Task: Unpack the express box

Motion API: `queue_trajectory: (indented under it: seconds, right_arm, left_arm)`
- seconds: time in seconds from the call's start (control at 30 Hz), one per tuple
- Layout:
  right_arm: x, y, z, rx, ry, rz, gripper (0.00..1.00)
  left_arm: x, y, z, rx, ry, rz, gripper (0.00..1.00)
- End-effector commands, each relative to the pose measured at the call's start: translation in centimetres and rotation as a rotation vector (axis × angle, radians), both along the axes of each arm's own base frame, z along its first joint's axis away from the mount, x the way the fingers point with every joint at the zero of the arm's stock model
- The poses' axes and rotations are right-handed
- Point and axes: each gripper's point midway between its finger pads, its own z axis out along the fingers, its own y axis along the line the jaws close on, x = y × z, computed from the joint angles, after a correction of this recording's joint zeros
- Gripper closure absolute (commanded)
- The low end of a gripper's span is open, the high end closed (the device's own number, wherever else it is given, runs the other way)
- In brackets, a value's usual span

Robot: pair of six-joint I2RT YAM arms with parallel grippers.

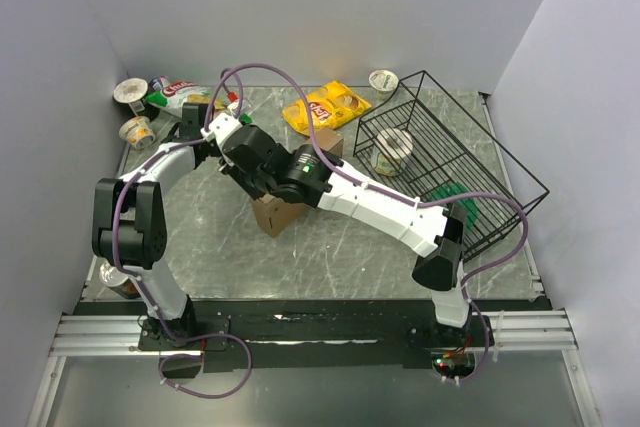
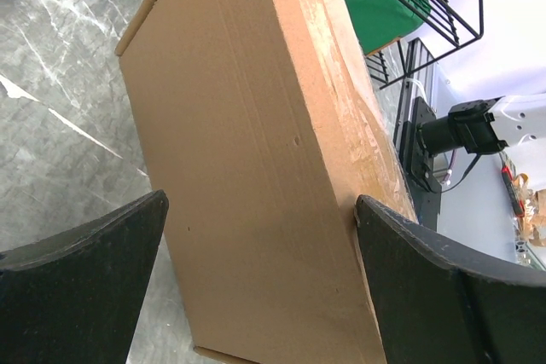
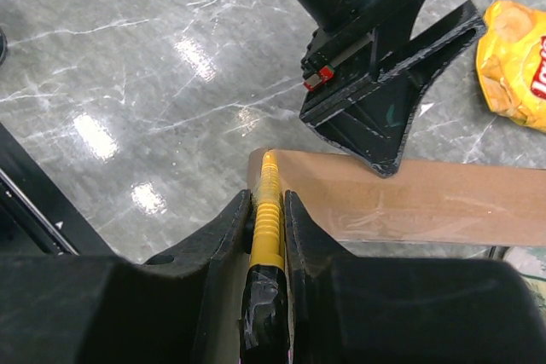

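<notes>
The express box is a plain brown cardboard box near the table's middle, mostly hidden under both wrists in the top view. Its broad face fills the left wrist view. My left gripper is open and straddles the box; one finger is at the box's side edge, the other stands clear of it. My right gripper is shut on a yellow ribbed cutter with a black taped handle. The cutter's tip rests at the corner of the box's narrow edge.
A black wire basket on the right holds a cup and a green pack. A yellow chip bag lies behind the box. Cups and snack packs crowd the back left; a can sits near left.
</notes>
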Motion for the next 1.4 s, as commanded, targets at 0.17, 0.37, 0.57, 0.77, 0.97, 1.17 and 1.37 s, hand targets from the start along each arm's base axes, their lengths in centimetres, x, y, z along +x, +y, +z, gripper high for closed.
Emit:
queue_trajectory:
  seconds: [0.17, 0.37, 0.57, 0.77, 0.97, 1.17, 1.37]
  right_arm:
    - [0.7, 0.6, 1.0, 0.046, -0.006, -0.051, 1.00]
    - [0.7, 0.5, 0.8, 0.027, -0.021, -0.048, 1.00]
    - [0.8, 0.5, 2.2, 0.060, -0.042, -0.059, 1.00]
    - [0.8, 0.6, 2.1, 0.051, -0.054, -0.057, 1.00]
    - [0.8, 0.5, 1.8, 0.036, -0.057, -0.052, 1.00]
    - [0.6, 0.4, 0.8, 0.013, -0.036, -0.043, 1.00]
    - [0.2, 0.5, 1.0, 0.031, -0.022, -0.039, 1.00]
  left_arm:
    - [1.1, 0.8, -1.7, 0.094, -0.045, 0.082, 0.04]
    - [0.9, 0.8, -1.8, 0.094, -0.045, 0.084, 0.04]
    - [0.9, 0.8, -1.9, 0.096, -0.041, 0.083, 0.04]
    - [1.0, 0.7, -1.9, 0.095, -0.038, 0.082, 0.04]
    - [1.1, 0.7, -2.0, 0.090, -0.038, 0.082, 0.04]
    - [1.2, 0.8, -2.1, 0.096, -0.037, 0.089, 0.04]
    - [1.2, 0.8, -2.1, 0.096, -0.037, 0.089, 0.04]
